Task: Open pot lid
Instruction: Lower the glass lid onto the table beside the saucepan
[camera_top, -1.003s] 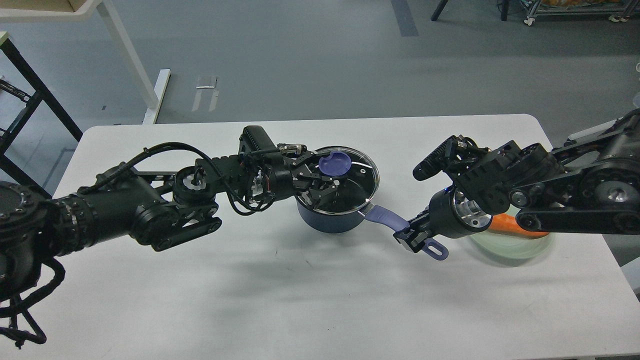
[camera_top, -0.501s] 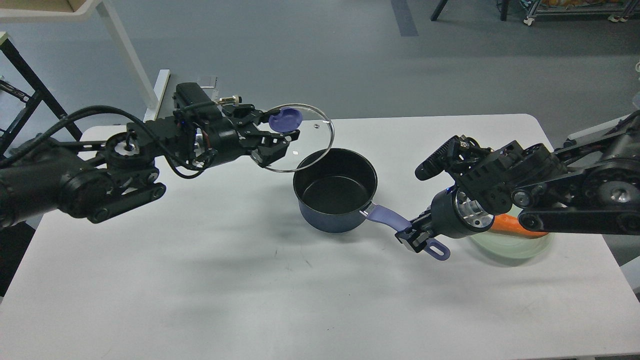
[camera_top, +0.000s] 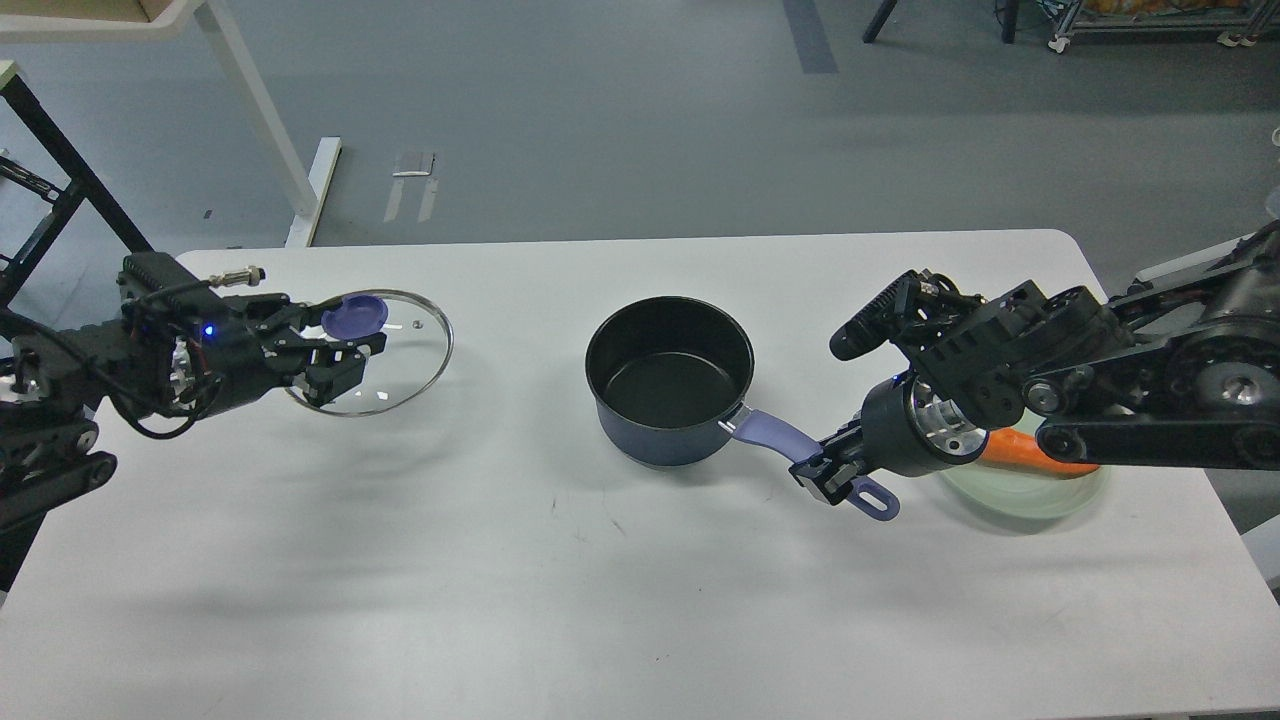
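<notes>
- Grey floor bkgd w/ white desk legs at 11 o'clock; white table (camera_top: 620, 600) fills the lower view, near edge cut off by the frame.
- Pot (camera_top: 668, 385) sits open near table centre, dark blue outside, black inside, nothing seen in it.
- Pot's purple handle (camera_top: 775, 435) sticks out toward 4 o'clock; its mid part is hidden by the right hand (camera_top: 832, 478), only the base and end loop show.
- Right hand is clenched on the handle, fingers closed around it; fingertips small and dark, hard to separate.
- Glass lid (camera_top: 385, 350) is off the pot, well apart from it at pot's 9 o'clock, over the table's left side; can't tell if it rests on the table or is held just above.
- Lid's purple knob (camera_top: 354, 316) is at the lid's 10 o'clock side; left hand (camera_top: 335, 350) is grasping the lid there, one finger (camera_top: 290, 318) over the knob area, the other in front of the glass.
- Left arm mostly cut off by the left edge.
- Pale green plate (camera_top: 1040, 495) at pot's 3 o'clock, largely hidden behind the right arm; an orange item (camera_top: 1015, 450) on it, prob. a carrot, only partly visible.
</notes>
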